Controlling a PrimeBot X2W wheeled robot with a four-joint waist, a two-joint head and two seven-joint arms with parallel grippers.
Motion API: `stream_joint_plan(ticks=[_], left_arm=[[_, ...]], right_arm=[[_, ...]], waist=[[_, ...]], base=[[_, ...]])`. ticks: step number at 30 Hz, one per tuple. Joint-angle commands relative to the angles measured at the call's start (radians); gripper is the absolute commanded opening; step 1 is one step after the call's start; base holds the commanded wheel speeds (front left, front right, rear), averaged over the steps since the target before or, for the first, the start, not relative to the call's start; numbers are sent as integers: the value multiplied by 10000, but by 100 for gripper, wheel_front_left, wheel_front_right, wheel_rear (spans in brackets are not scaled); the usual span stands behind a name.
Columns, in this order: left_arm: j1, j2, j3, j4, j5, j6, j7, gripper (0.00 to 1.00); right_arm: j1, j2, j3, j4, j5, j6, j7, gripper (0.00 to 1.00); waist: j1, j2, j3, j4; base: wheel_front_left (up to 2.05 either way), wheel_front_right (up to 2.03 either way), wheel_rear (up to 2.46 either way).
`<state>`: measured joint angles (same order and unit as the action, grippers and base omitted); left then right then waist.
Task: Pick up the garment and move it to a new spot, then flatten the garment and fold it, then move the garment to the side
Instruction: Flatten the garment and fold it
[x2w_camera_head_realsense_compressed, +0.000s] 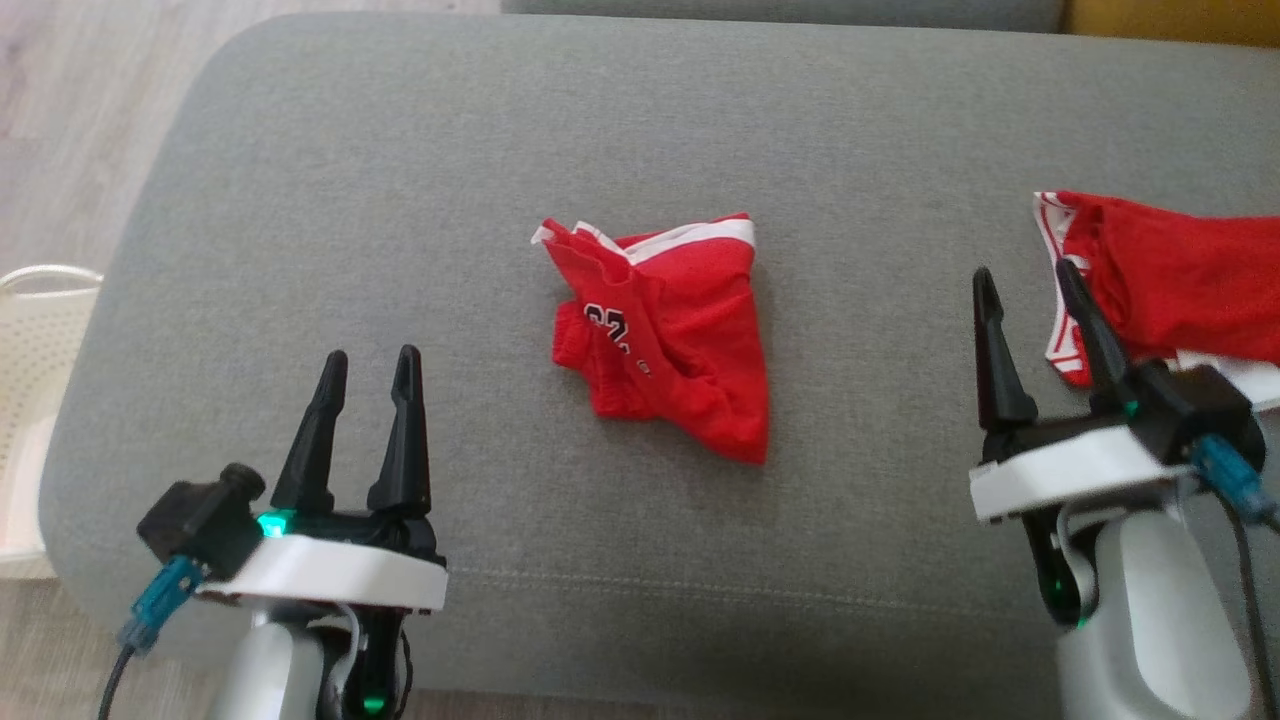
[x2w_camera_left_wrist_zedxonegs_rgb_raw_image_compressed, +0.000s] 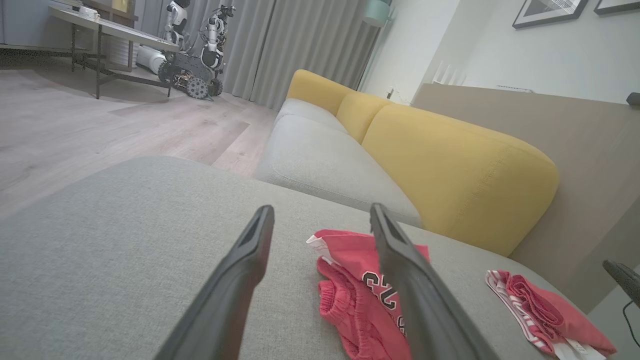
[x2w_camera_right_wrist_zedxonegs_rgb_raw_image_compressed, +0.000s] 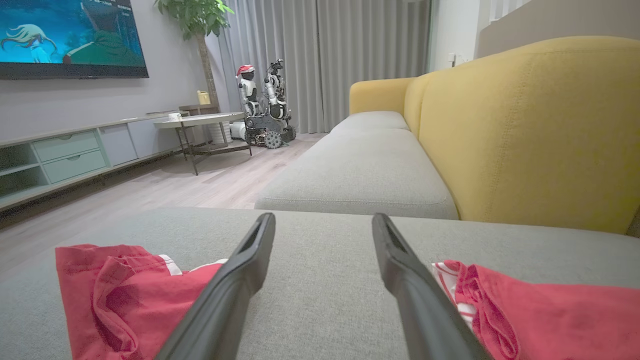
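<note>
At lower left, our left gripper (x2w_camera_head_realsense_compressed: 371, 353) hangs over the grey sofa cushion (x2w_camera_head_realsense_compressed: 400, 150), fingers spread wide and holding nothing. In the middle of the cushion lies the crumpled red garment (x2w_camera_head_realsense_compressed: 670, 340) (white trim, part of a dark number showing), well apart from both grippers. Farther right, our right gripper (x2w_camera_head_realsense_compressed: 1024, 270) also stands wide and empty. In the head view one of its fingers crosses the edge of a second red garment (x2w_camera_head_realsense_compressed: 1180, 280).

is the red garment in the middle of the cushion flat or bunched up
Bunched up: the red garment lies in a rumpled heap on the grey cushion, white trim folded over, its number partly hidden.
</note>
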<state>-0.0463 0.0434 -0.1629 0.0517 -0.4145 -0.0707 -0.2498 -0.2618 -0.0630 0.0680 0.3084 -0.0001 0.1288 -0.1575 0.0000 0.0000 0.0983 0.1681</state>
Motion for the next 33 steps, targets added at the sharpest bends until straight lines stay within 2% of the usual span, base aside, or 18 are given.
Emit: stream_joint_plan(ticks=[1,14,21,22,23,29,33], left_arm=[[-454,68,327,-379,141,-67,-120,100],[-304,68,796,-671,309,-55,-120,100],[-335,68,683,-680,322,-131,-120,100],[-335,68,639,-655,326,-148,-120,100],[-333,68,597,-621,339,-167,-120,100],[-473,68,449,-596,322,-221,-120,100],[-567,68,317,-552,303,-226,-120,100]], right_arm=[[-57,120,229,-414,167,19,-192,100],[334,126,169,-433,257,19,-691,100],[266,127,102,-353,186,19,-731,100],[229,127,163,-317,175,19,-709,91],[172,127,257,-286,112,19,-694,0],[-499,127,932,-80,-128,19,-508,0],[-1141,127,1614,516,24,19,-314,0]], waist=[[0,0,15,-92],[0,0,97,-581],[0,0,121,-557],[0,0,122,-523],[0,0,125,-477],[0,0,501,30],[0,0,847,495]], base=[[0,0,0],[0,0,0],[0,0,0],[0,0,0],[0,0,0],[0,0,0],[0,0,0]])
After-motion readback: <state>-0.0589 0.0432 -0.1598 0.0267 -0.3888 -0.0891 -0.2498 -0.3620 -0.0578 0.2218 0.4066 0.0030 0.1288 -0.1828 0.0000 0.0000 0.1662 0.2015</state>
